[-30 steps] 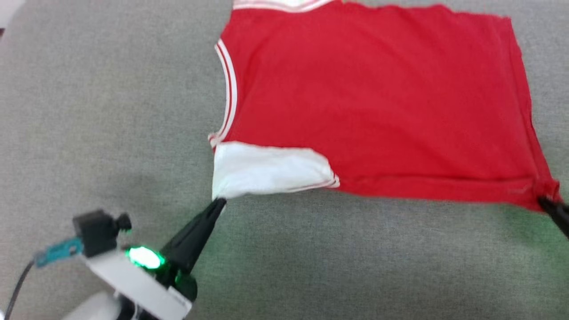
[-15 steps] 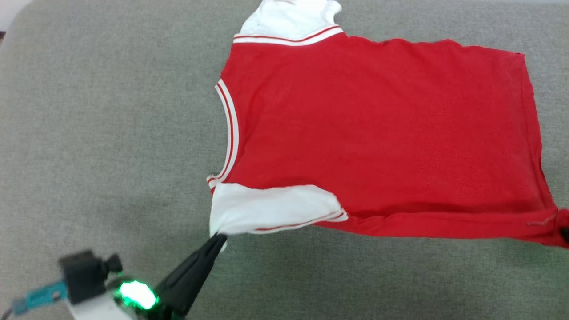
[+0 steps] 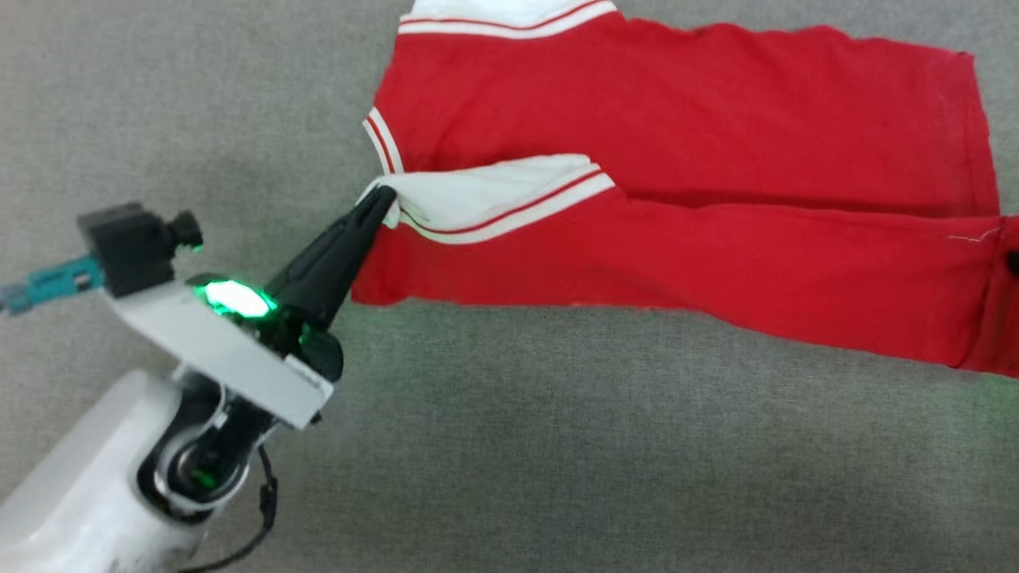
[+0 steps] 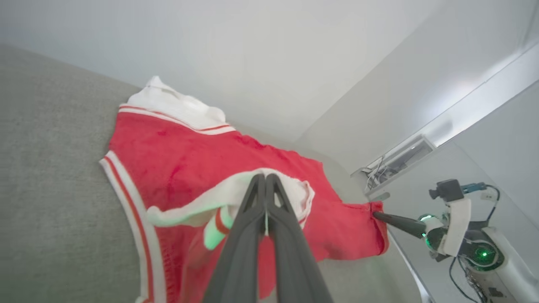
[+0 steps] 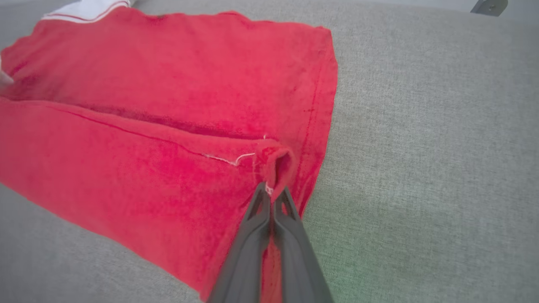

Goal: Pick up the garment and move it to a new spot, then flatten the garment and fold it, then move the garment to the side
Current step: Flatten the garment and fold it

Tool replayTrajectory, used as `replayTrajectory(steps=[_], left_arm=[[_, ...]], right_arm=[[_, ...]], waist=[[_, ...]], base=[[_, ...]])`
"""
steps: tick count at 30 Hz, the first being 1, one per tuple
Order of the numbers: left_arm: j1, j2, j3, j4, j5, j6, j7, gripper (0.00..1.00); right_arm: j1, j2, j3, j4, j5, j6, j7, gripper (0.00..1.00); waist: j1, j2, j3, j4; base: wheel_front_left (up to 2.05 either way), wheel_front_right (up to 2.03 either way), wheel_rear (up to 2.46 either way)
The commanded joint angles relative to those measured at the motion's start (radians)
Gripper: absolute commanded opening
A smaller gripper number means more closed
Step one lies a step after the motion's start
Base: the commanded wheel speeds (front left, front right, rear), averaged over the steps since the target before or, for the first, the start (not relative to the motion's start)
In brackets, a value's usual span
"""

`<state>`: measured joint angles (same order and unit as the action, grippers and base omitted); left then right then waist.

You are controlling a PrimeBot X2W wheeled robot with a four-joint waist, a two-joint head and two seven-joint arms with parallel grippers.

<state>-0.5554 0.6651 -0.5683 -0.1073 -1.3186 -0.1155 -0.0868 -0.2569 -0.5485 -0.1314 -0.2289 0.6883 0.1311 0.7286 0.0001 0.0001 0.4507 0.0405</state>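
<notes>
While left hand (image 3: 384,200) and right hand (image 5: 271,192) pinch garment (image 3: 677,119), grey fabric surface (image 3: 557,446), pale walls (image 4: 273,63)

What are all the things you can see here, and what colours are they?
garment: one, red with white sleeves and red-white striped trim, on the grey surface, its near side raised over the rest.
grey surface: one, grey woven fabric, under the garment.
wall: one, pale, behind the surface.
left gripper: one, dark fingers, shut on the garment's near white sleeve.
right gripper: one, dark fingers, shut on a red hem corner of the garment.
left forearm: one, white, lower left of the head view, with a green light at the wrist.
</notes>
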Motion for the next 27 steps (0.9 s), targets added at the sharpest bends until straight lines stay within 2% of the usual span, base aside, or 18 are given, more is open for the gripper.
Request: replayTrajectory(steps=[1, 8, 17, 18, 20, 21, 22, 23, 27], left_arm=[[-0.008, 0.002, -0.004, 0.017, 0.012, -0.006, 0.005, 0.0], [-0.074, -0.07, -0.032, 0.194, 0.046, -0.015, -0.05, 0.0], [-0.126, -0.102, -0.104, 0.369, 0.117, -0.016, -0.101, 0.0], [-0.13, -0.102, -0.107, 0.387, 0.122, -0.016, -0.104, 0.08], [-0.138, -0.092, -0.122, 0.425, 0.149, -0.012, -0.106, 0.7], [-0.145, -0.086, -0.128, 0.443, 0.163, -0.012, -0.109, 1.0], [-0.15, -0.083, -0.131, 0.455, 0.171, -0.012, -0.111, 1.0], [-0.15, -0.083, -0.135, 0.459, 0.173, -0.012, -0.112, 1.0], [-0.178, -0.041, -0.147, 0.452, 0.209, -0.005, -0.087, 1.0]], right_arm=[[-0.008, 0.004, 0.007, 0.007, -0.003, -0.001, -0.006, 0.0], [-0.058, 0.023, 0.041, 0.074, -0.017, -0.001, -0.068, 0.0], [-0.112, 0.035, 0.118, 0.182, -0.039, -0.001, -0.142, 0.0], [-0.115, 0.036, 0.124, 0.19, -0.038, -0.001, -0.15, 0.0], [-0.118, 0.036, 0.137, 0.203, -0.039, -0.001, -0.165, 0.0], [-0.121, 0.035, 0.142, 0.207, -0.045, -0.001, -0.177, 0.29], [-0.122, 0.032, 0.149, 0.21, -0.05, -0.001, -0.189, 0.78], [-0.121, 0.03, 0.154, 0.213, -0.056, -0.001, -0.2, 1.0], [-0.116, 0.033, 0.158, 0.214, -0.066, -0.001, -0.244, 1.0]], waist=[[-0.0001, -0.0001, 0.025, -0.001], [-0.0001, -0.0001, 0.089, -0.009], [-0.0001, -0.0001, 0.106, -0.021], [-0.0001, -0.0001, 0.103, -0.021], [-0.0001, -0.0001, 0.092, -0.022], [-0.0001, -0.0001, 0.085, -0.023], [-0.0001, -0.0001, 0.078, -0.023], [-0.0001, -0.0001, 0.068, -0.024], [-0.0001, -0.0001, 0.02, -0.024]], base=[[0.0, 0.0, 0.0], [0.0, 0.0, 0.0], [0.0, 0.0, 0.0], [0.0, 0.0, 0.0], [0.0, 0.0, 0.0], [0.0, 0.0, 0.0], [0.0, 0.0, 0.0], [0.0, 0.0, 0.0], [0.0, 0.0, 0.0]])
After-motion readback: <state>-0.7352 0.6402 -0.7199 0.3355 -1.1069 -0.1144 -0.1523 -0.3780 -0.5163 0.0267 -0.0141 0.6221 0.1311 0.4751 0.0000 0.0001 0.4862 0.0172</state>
